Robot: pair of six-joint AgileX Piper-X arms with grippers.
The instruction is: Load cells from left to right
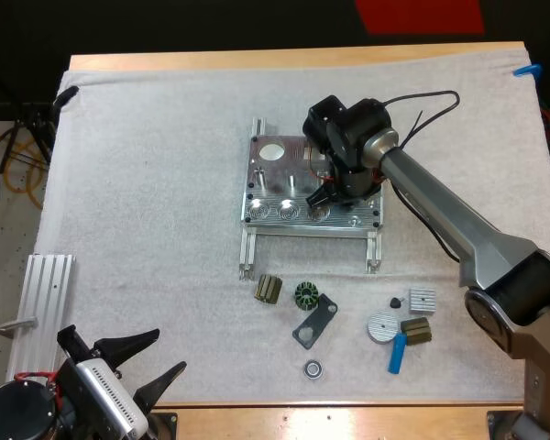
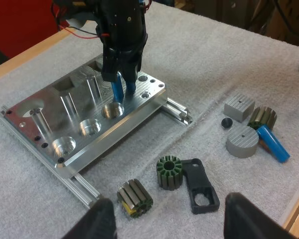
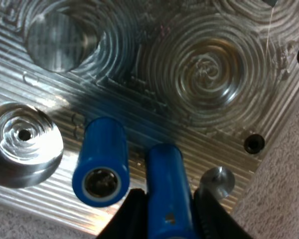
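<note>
Jam risk at the far end of the row

The right jaws are clenched on a blue cell (image 3: 167,191) over the fixture (image 1: 273,179), at the end of its front row nearer the right edge of the desk (image 1: 284,59), just beside a standing cell (image 3: 99,169). If it goes down tilted, I reckon it catches the pocket rim or shoves its neighbour and wedges. The right wrist view gives that pair up close, while the high view has the arm's wrist in the way. The left wrist view adds three empty pockets (image 2: 92,128) and a spare cell (image 2: 271,143) lying towards the desk's front right corner. The left jaws hang spread and empty at the front left corner.
</note>
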